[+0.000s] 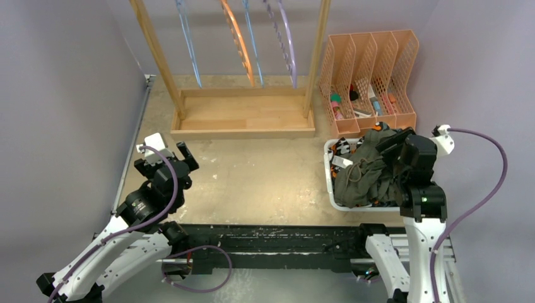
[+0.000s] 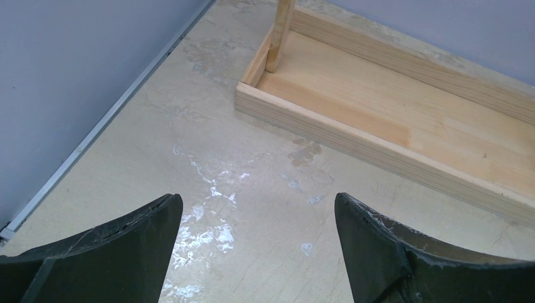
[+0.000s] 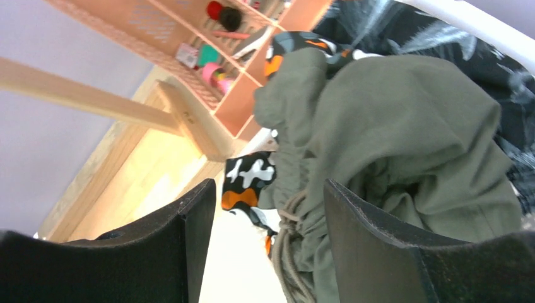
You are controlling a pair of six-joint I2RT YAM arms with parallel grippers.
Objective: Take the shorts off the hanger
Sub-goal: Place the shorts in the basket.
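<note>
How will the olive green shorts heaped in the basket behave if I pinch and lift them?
Probably floppy: the olive green shorts lie crumpled in soft folds, so they would sag from any pinch point. Likely light for their bulk, being thin cloth. The drawstring hangs loose and might trail or snag the blotch-patterned shorts beside it.

The olive shorts (image 3: 404, 139) are soft matt cloth, creased. The rack (image 2: 404, 126) is smooth pale wood. The surface (image 2: 252, 189) looks matt beige, scuffed white. At two o'clock, the organizer (image 1: 378, 63) is perforated peach plastic.

Hangers (image 1: 238, 41), tops beyond upper edge
</note>
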